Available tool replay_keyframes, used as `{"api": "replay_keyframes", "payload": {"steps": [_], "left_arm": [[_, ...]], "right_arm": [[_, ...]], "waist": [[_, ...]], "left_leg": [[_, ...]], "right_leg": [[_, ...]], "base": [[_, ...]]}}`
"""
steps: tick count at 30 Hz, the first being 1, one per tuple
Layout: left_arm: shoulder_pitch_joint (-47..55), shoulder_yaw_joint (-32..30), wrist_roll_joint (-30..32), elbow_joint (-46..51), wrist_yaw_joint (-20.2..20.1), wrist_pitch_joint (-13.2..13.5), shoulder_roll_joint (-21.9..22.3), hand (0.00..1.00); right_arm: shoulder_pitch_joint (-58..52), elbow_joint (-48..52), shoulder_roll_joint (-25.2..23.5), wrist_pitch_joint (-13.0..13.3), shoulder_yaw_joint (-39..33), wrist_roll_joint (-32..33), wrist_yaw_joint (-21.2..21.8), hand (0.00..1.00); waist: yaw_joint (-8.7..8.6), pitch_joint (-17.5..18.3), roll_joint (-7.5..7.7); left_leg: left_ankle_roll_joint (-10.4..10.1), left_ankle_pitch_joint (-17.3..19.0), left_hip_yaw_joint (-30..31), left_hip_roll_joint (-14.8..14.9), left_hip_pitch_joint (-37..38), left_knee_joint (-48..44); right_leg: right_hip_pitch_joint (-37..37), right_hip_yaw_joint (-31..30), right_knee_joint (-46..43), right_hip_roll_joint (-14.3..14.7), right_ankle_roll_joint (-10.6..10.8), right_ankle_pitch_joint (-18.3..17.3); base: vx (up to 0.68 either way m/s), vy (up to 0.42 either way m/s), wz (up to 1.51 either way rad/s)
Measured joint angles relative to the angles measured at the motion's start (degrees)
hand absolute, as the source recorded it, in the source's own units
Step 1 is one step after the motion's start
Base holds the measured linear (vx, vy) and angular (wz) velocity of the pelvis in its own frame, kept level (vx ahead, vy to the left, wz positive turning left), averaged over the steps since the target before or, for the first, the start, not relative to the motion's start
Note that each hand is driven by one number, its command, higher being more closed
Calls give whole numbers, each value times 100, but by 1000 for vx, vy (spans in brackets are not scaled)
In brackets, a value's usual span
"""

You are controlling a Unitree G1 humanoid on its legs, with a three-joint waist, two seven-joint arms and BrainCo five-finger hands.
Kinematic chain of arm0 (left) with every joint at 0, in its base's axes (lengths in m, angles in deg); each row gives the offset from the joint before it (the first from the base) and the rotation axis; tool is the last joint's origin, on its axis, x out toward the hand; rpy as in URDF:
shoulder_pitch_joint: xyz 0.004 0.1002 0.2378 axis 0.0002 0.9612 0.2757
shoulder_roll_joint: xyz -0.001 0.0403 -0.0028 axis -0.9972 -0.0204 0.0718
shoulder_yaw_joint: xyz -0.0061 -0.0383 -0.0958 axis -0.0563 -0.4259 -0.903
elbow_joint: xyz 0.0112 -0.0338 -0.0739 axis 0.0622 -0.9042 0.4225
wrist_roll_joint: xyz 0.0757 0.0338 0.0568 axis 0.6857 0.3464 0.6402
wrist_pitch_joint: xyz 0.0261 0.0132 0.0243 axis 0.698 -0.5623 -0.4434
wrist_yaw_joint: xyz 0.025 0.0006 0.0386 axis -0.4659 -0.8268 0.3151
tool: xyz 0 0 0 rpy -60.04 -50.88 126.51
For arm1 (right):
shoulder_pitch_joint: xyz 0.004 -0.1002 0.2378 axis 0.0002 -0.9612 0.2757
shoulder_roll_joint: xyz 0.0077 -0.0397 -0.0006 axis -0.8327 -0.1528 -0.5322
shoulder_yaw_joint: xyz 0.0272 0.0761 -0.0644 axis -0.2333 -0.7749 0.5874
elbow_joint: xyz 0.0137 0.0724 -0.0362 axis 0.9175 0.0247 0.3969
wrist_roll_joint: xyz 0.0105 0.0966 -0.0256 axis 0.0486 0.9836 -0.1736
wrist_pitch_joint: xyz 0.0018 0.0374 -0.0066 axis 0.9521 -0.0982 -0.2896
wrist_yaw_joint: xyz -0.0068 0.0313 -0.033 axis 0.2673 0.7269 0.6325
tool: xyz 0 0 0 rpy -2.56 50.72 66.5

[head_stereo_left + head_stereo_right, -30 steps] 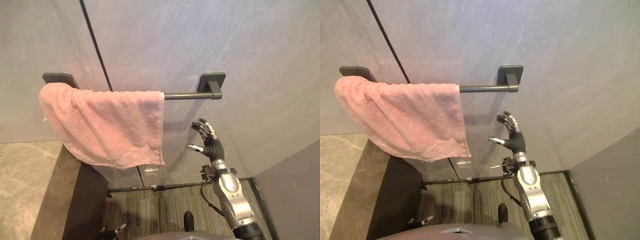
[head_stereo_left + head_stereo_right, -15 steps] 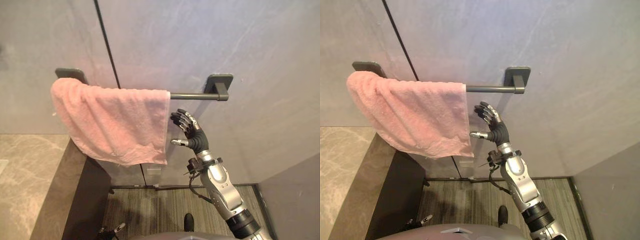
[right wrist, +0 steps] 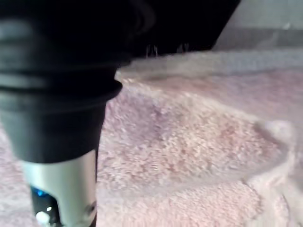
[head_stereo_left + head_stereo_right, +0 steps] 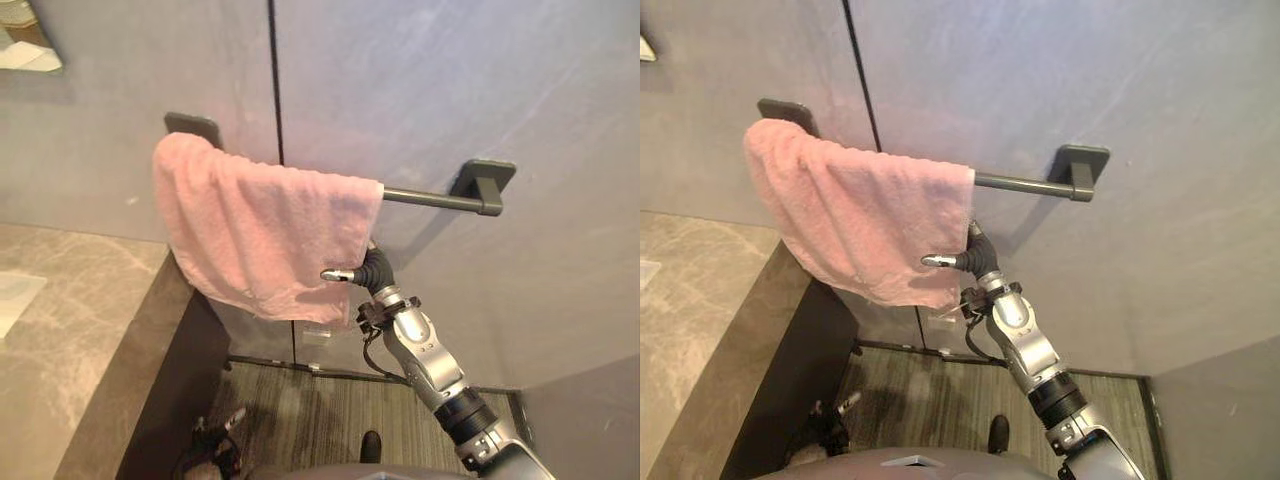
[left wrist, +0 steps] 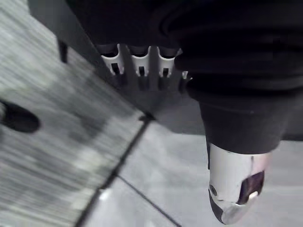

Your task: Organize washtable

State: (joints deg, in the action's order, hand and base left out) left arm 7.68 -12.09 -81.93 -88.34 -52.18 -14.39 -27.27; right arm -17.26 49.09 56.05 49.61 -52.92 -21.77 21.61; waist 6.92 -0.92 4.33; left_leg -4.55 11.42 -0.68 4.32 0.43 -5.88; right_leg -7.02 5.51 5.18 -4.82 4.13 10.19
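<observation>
A pink terry towel hangs over the left end of a dark metal towel bar fixed to the grey wall, and the bar's right part is bare. The towel sits crooked, with its lower hem slanting and rumpled.

The right hand is at the towel's lower right edge, its thumb lying across the front of the cloth and the rest of the hand tucked behind it. Whether it has closed on the cloth cannot be told. The left hand hangs low by the striped floor, and its pose cannot be read either.

The towel is already on its bar, so hanging looks done. It probably needs straightening or spreading along the bar next. The beige marble tabletop on the left shows too little to judge what is left there.
</observation>
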Motion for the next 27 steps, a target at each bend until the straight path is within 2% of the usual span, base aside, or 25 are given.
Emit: {"api": "replay_keyframes", "payload": {"steps": [2,3,7,14,22,27], "left_arm": [[183,86,-152,802,21,103,42,0],[259,164,-273,1354,57,161,46,0],[444,336,-494,3049,100,391,204,0],[509,414,-410,4687,254,660,465,0],[620,350,199,5283,500,772,437,0],[633,323,575,5448,568,776,361,0]], "right_arm": [[67,-71,-37,-56,13,-6,-2,0],[156,-196,-94,-65,29,-12,-2,100],[305,-216,-113,-94,28,-27,-33,100],[523,-200,-205,-97,-16,-463,-26,100],[198,90,-315,-91,-419,-680,16,100],[-111,154,-310,-77,-789,-680,23,100]], "waist": [[50,-3,-3],[58,-7,-9],[147,-38,-40],[153,-155,-44],[147,-158,-38],[34,-160,-41]], "left_leg": [[-3,0,53,4,-30,-25],[-4,1,86,6,-67,-55],[-9,5,185,5,-191,-161],[-9,4,139,2,-186,-155],[3,13,107,-8,-158,-192],[21,74,31,-10,-147,-293]], "right_leg": [[2,18,0,2,-12,-8],[-1,35,0,2,-17,-11],[-8,145,-1,-17,-19,-11],[-5,150,-2,-41,-17,-11],[5,144,-54,-46,-4,-18],[9,68,-79,-40,0,-20]], "base": [[-14,-11,17],[-16,-19,17],[-21,-12,15],[-4,6,1],[2,1,-1],[-26,5,-8]]}}
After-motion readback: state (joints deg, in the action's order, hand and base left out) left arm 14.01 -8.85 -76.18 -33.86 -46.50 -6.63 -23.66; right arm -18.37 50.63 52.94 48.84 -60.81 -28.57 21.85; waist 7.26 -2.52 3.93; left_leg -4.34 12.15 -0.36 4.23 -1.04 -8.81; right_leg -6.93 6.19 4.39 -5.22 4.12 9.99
